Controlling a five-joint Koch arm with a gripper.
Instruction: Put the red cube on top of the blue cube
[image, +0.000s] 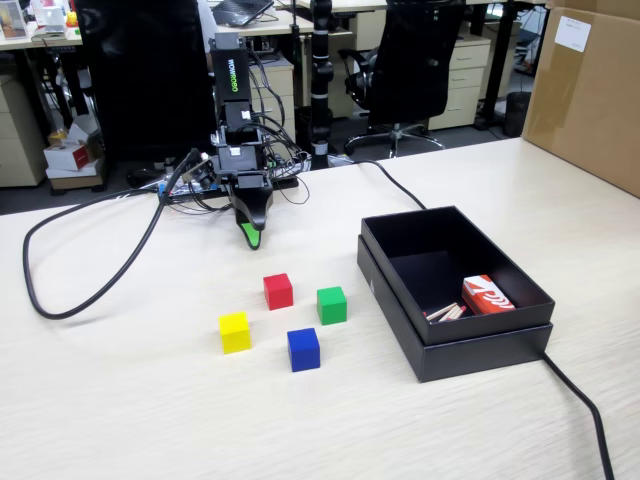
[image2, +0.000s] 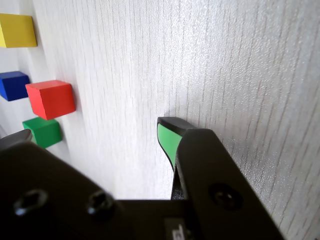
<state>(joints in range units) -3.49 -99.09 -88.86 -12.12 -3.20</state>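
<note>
The red cube (image: 278, 290) sits on the light wooden table, with the blue cube (image: 303, 349) nearer the camera and slightly right of it, apart from it. My gripper (image: 253, 235) points down at the table behind the cubes, a short way back from the red cube. In the wrist view the red cube (image2: 50, 98) and the blue cube (image2: 13, 85) lie at the left edge. The gripper (image2: 95, 130) shows a green-padded fingertip (image2: 167, 135) at the right and a dark tip at the left. Bare table shows between them: open and empty.
A green cube (image: 331, 304) lies right of the red one and a yellow cube (image: 234, 331) left of the blue one. An open black box (image: 480, 360) at the right holds a red-and-white carton (image: 487, 295). A black cable (image: 90, 300) loops at the left. A cardboard box (image: 585, 90) stands at the far right.
</note>
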